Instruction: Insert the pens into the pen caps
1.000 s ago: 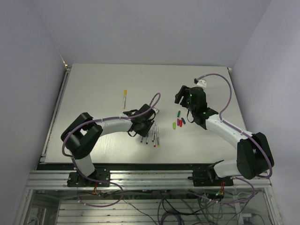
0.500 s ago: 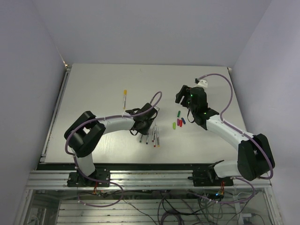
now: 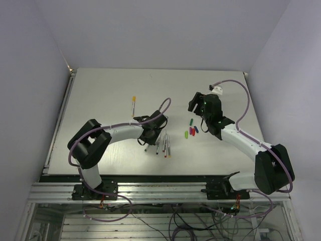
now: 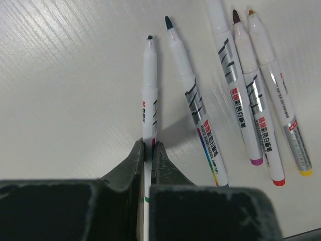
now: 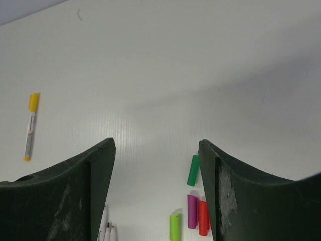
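My left gripper (image 3: pixel 150 136) (image 4: pixel 148 145) is shut on the barrel of a white pen with a dark green tip (image 4: pixel 149 95), low over the table. Several other uncapped pens (image 4: pixel 248 100) (image 3: pixel 164 143) lie side by side just right of it. The caps lie in a cluster at centre right: dark green (image 3: pixel 191 121) (image 5: pixel 193 170), blue (image 3: pixel 196 129), red (image 3: pixel 193 132) (image 5: pixel 202 224), purple (image 5: pixel 192 218) and light green (image 3: pixel 186 134) (image 5: pixel 174 227). My right gripper (image 3: pixel 196 103) (image 5: pixel 157 143) is open and empty, hovering just beyond the caps.
A pen with a yellow cap on it (image 3: pixel 133 106) (image 5: pixel 30 125) lies apart at centre left. The white table (image 3: pixel 100 90) is walled on the left, back and right. Purple cables loop over both arms.
My left gripper has closed on the green-tipped pen, a little to the left of the other pens. The right arm has barely moved.
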You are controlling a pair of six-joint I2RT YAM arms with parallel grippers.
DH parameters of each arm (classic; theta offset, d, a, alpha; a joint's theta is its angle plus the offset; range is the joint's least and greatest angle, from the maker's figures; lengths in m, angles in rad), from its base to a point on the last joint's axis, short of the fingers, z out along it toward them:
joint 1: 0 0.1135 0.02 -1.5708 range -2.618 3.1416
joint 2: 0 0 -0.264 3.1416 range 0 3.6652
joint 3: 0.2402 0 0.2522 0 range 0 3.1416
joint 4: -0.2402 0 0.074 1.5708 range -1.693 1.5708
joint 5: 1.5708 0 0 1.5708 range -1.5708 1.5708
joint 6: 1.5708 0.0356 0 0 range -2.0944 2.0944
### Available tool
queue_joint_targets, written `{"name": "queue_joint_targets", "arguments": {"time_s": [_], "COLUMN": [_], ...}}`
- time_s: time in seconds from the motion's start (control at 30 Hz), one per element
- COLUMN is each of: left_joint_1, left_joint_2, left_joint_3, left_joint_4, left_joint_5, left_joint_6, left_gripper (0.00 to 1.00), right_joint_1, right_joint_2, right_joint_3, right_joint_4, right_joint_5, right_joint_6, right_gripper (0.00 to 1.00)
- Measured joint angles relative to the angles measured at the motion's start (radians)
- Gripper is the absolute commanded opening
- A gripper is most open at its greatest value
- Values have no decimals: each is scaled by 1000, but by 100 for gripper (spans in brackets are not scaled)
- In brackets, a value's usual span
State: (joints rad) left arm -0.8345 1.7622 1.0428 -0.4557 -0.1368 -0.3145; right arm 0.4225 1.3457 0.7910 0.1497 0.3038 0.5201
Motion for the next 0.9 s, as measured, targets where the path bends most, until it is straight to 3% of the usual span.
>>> {"name": "queue_joint_targets", "arguments": {"time_s": [0.27,0.9], "left_joint_1": [1,95], "left_joint_2": [23,58], "left_joint_3": [33,161], "left_joint_4": [-27,-70], "left_joint_5": [6,7], "left_joint_6": [0,19], "left_gripper": [7,7], "right_joint_1": [-3,-3], "right_joint_2": [26,110], "right_joint_3": [11,56], "right_joint_4": [-35,-135], "right_joint_5": [6,44], "right_joint_6": [0,5], "right_gripper": [61,59]}}
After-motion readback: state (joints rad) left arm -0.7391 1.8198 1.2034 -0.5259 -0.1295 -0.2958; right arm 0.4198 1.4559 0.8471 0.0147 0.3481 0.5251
